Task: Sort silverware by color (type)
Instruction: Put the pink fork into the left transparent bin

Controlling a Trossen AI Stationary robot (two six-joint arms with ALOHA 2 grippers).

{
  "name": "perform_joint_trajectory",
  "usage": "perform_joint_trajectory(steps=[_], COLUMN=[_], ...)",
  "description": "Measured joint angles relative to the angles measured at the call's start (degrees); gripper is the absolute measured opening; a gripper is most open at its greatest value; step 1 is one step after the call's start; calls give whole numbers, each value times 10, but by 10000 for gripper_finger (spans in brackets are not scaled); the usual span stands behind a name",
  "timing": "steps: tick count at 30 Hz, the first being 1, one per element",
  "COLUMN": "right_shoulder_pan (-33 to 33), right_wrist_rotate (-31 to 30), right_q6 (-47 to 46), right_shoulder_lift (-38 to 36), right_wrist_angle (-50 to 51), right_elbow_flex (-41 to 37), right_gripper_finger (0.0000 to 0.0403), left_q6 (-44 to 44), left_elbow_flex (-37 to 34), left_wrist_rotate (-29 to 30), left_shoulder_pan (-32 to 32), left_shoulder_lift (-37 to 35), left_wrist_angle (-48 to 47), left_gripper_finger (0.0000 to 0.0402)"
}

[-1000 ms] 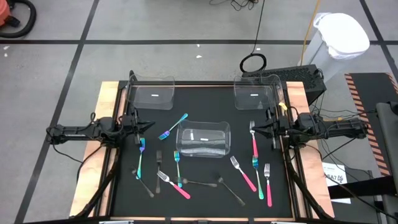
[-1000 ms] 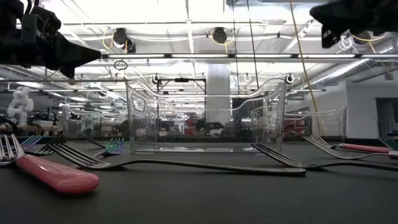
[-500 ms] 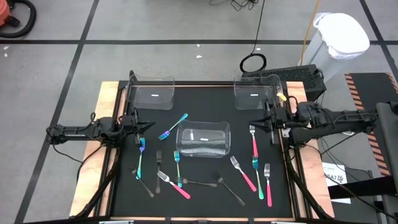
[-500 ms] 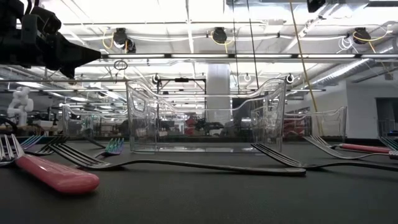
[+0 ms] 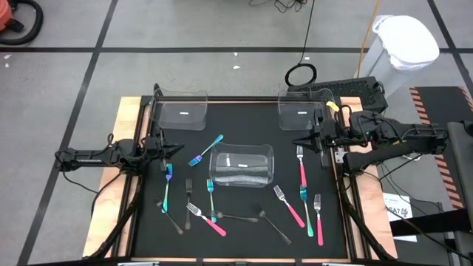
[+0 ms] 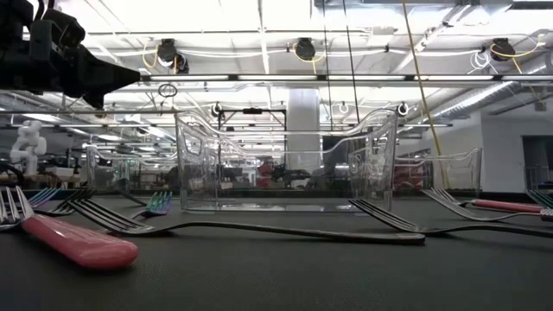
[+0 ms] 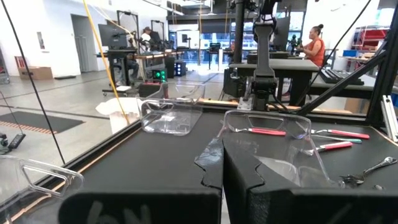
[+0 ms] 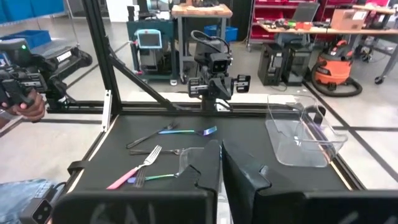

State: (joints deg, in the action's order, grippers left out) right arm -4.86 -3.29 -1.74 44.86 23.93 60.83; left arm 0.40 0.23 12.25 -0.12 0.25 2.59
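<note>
The silverware lies scattered on the black mat. Pink-handled forks lie at the right and near middle. Blue-teal pieces lie at the left. Grey forks lie near the front. My left gripper stands shut at the mat's left edge, holding nothing. My right gripper hangs shut above the mat's right edge, also without anything in it. In the low view a pink fork handle lies close by.
Three clear bins stand on the mat: far left, far right and middle. A white bin and a dark box stand on the floor beyond the far right corner. People show in the room behind.
My right gripper has risen, leaving the top of the low view, and has edged toward the table's far side; its arm has folded up. It has stayed shut. The silverware and bins have kept still.
</note>
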Motion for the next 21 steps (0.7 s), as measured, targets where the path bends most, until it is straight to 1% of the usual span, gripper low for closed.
perform_joint_trajectory(steps=[6,13,21], right_shoulder_pan=[0,0,0], right_wrist_rotate=[-8,-86,-91], right_q6=[-21,-69,-150], right_shoulder_lift=[17,19,24], right_wrist_angle=[43,128,220], right_elbow_flex=[26,26,26], right_gripper_finger=[15,15,15], left_q6=[0,0,0], left_elbow_flex=[0,0,0], left_wrist_rotate=[0,0,0], left_shoulder_pan=[0,0,0], left_shoulder_lift=[0,0,0], left_wrist_angle=[0,0,-1], left_gripper_finger=[0,0,0])
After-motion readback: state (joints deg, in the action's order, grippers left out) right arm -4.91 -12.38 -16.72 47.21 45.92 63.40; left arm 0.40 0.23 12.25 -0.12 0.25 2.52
